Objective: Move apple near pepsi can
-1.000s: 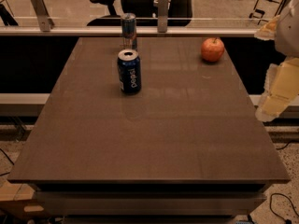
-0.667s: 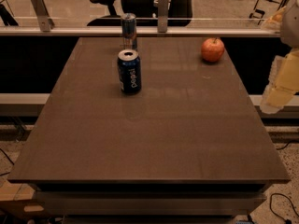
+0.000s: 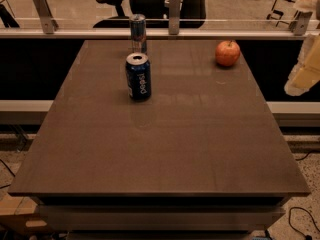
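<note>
The apple [image 3: 227, 53], red-orange with a short stem, sits on the brown table [image 3: 165, 144] near its far right corner. The pepsi can [image 3: 138, 77], dark blue with white lettering and a silver top, stands upright left of centre toward the far side. The apple is well to the right of the can and a little farther back. My gripper [image 3: 302, 74] shows as a pale shape at the right edge of the view, off the table's right side, to the right of the apple and nearer than it, and touches nothing.
A taller, slimmer blue-and-silver can [image 3: 138, 33] stands just behind the pepsi can near the far edge. A glass railing with metal posts [image 3: 174, 6] runs behind the table. An office chair [image 3: 150, 1] stands beyond it.
The pale arm at the right has shifted further right and slightly up, toward the edge of the view. The apple and both cans have not moved.
</note>
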### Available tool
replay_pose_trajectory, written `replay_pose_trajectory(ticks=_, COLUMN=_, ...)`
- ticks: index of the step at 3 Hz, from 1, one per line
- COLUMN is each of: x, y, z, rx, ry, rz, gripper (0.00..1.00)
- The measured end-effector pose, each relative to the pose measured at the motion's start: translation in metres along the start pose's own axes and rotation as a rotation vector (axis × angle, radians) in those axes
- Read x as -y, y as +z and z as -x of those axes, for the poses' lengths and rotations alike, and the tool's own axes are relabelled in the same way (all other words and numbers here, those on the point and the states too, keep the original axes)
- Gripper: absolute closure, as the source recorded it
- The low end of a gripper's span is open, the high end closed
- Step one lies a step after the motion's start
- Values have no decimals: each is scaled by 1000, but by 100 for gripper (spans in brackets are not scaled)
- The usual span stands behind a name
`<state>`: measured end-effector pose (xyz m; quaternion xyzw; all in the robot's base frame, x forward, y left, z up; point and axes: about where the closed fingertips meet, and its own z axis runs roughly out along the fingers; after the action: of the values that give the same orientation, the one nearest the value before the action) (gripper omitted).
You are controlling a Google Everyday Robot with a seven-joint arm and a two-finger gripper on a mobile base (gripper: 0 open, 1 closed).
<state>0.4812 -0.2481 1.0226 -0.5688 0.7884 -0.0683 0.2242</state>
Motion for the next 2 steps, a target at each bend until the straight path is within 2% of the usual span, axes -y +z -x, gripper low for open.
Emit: replay_pose_trajectory(ticks=2, x=53, y=2, z=4, rx=197, ry=92, rz=-53, gripper=0)
